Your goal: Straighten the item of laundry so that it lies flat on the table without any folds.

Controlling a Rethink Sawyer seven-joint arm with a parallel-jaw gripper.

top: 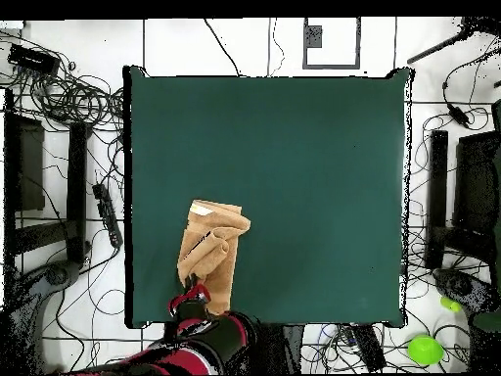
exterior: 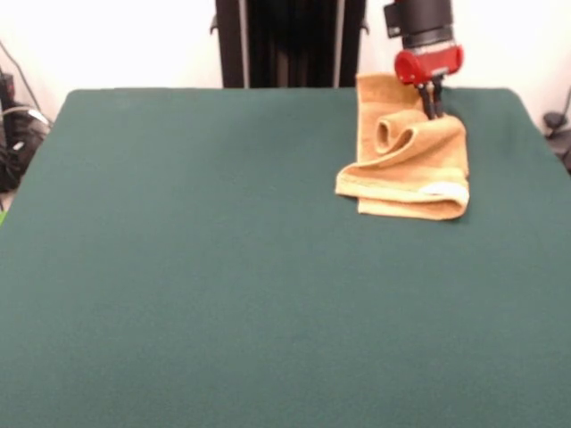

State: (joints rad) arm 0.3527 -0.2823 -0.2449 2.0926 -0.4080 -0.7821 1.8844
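The item of laundry (exterior: pixel 410 165) is an orange-tan towel, bunched and folded over itself at the far right of the green table (exterior: pixel 223 285). A rolled loop of cloth stands up in its middle, and a white label (exterior: pixel 443 189) shows on its near edge. My gripper (exterior: pixel 434 107) comes down on the towel's far right part, and its dark fingers are shut on a raised fold. In the overhead view the towel (top: pixel 210 250) lies near the table's lower left edge, with the gripper (top: pixel 191 294) at its lower end.
The table edge (top: pixel 132 294) runs close beside the towel. Cables and dark boxes (top: pixel 59 147) lie on the floor around the table. A green object (top: pixel 424 349) sits on the floor at the lower right.
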